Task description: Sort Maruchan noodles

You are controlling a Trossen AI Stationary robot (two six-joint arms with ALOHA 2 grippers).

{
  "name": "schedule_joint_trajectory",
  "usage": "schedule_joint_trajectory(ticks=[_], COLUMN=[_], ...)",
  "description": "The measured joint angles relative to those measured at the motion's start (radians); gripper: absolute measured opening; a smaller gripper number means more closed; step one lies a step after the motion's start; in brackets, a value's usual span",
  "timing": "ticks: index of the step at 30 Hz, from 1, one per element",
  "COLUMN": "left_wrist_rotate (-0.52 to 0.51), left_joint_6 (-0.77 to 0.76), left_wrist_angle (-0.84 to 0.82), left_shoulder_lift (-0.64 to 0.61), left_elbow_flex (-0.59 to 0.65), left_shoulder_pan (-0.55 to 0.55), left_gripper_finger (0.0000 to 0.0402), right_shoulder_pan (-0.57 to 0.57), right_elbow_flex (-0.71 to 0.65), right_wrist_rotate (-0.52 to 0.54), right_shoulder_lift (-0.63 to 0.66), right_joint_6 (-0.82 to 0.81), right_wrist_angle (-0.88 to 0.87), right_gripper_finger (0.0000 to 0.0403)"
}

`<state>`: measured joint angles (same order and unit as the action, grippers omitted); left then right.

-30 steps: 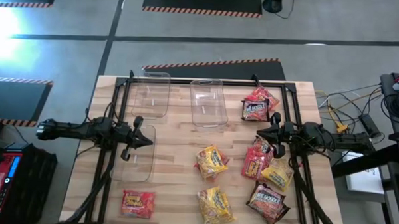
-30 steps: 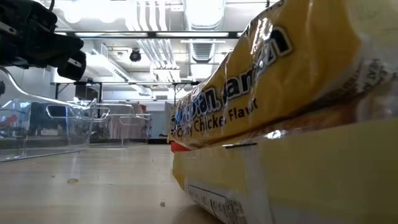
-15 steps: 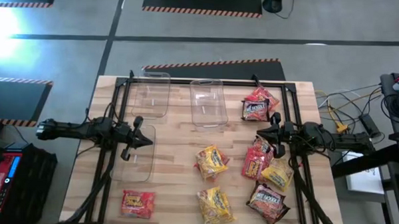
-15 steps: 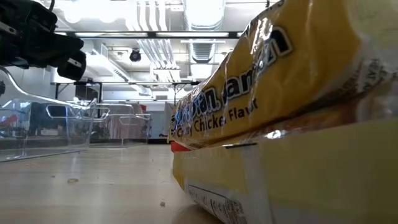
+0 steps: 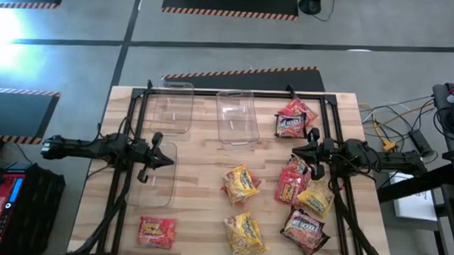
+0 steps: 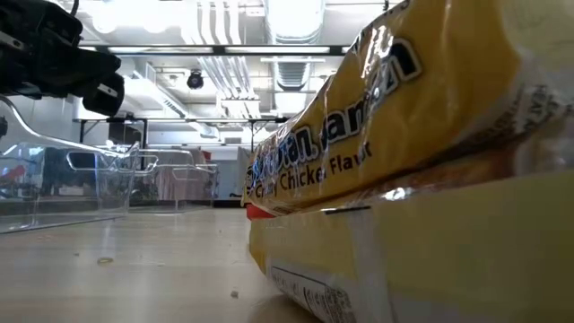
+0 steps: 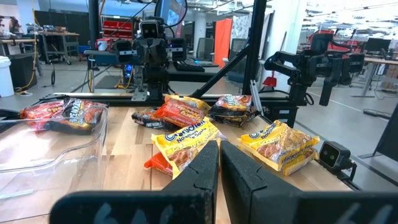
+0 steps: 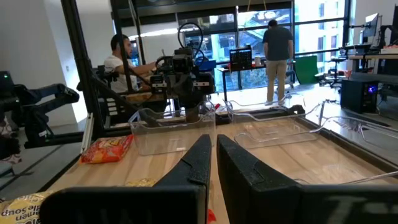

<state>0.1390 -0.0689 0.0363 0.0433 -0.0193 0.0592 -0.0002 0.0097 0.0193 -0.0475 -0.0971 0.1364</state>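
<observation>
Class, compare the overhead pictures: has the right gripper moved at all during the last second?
No. In the high view the right gripper sits at the same spot beside the red packet, level with the clear bin edge as before.

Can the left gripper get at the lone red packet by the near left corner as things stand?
Probably yes. The left gripper, shut, hangs over a clear bin, and the red packet lies alone on bare wood just past that bin's end, nothing on it. The jaws must open first.
</observation>
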Motion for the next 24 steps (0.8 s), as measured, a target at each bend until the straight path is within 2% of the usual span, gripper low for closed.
schedule_joint_trajectory(ticks=[18,22,24], left_wrist_rotate=[-0.010,-0.068,-0.096], left_joint_6=[0.060,0.070,0.132], left_wrist_angle=[0.032,0.030,0.041], left_shoulder_lift=[-0.001,0.007,0.016], left_elbow_flex=[0.000,0.000,0.000], left_shoulder_pan=[0.000,0.000,0.000], left_gripper_finger=[0.0000,0.0000,0.0000], right_shoulder_pan=[0.000,0.000,0.000], right_elbow_flex=[0.000,0.000,0.000], right_wrist_rotate=[0.000,0.000,0.000], right_shoulder_lift=[0.000,0.000,0.000], right_joint_6=[0.000,0.000,0.000], right_wrist_angle=[0.000,0.000,0.000], right_gripper_finger=[0.0018,0.0018,0.0018])
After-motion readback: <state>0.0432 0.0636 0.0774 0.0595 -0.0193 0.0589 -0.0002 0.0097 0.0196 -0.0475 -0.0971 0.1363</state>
